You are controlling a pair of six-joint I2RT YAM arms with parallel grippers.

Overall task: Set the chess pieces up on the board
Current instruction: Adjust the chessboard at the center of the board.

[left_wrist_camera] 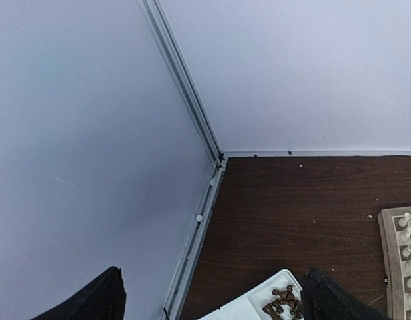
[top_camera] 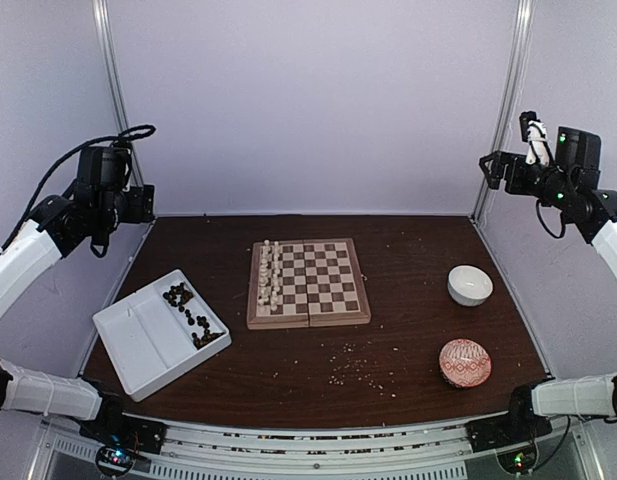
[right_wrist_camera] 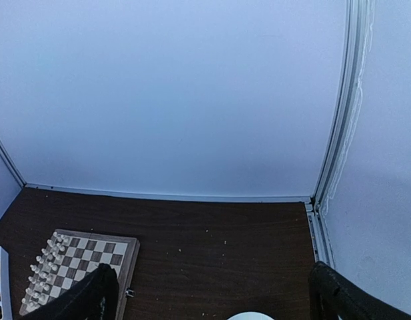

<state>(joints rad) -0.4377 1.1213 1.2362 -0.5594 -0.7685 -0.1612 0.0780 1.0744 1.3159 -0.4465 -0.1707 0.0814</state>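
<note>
Chess pieces point(top_camera: 191, 315), the dark ones, lie heaped in the white tray point(top_camera: 138, 350) at eight o'clock of the board point(top_camera: 323, 285), likely awaiting placement. Cream pieces point(top_camera: 270, 272) stand ranked along its nine o'clock edge. Left gripper point(left_wrist_camera: 208, 300) and right gripper point(right_wrist_camera: 212, 293) hang high at ten and two, jaws wide and empty.

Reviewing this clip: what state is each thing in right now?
board: unfolded flat, mostly bare.
cream-white chess pieces: standing in two rows along its left edge.
dark chess pieces: loose in the tray.
white bowl: upright.
left claw: open, raised, holding nothing.
right claw: open, raised, holding nothing.
</note>
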